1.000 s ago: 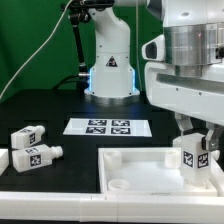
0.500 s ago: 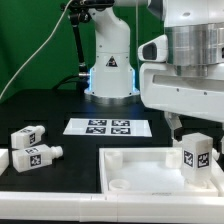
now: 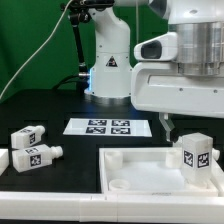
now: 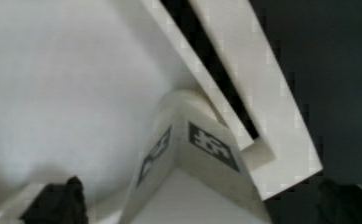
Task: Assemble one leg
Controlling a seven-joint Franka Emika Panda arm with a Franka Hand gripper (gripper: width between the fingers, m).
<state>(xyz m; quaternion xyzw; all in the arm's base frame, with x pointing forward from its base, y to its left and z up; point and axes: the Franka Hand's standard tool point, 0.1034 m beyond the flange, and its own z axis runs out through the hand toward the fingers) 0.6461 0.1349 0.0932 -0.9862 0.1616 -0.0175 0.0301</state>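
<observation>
A white leg [image 3: 196,152] with a black-and-white tag stands upright in the corner of the white tabletop [image 3: 140,160] at the exterior view's right. My gripper [image 3: 188,124] hangs just above it, open and holding nothing, and one dark finger [image 3: 164,125] shows beside the leg. In the wrist view the leg [image 4: 204,150] sits below and between my gripper [image 4: 196,205], whose dark fingertips [image 4: 57,202] stand wide apart, clear of the leg. The tabletop's rim [image 4: 249,70] runs alongside.
Two loose legs [image 3: 28,136] [image 3: 38,155] lie on the black table at the exterior view's left, with a third white part [image 3: 3,160] at the edge. The marker board [image 3: 110,127] lies behind the tabletop. The arm's base [image 3: 108,60] stands at the back.
My gripper has opened and let go of the leg, which it had its fingers around. The leg stays standing in the tabletop corner.
</observation>
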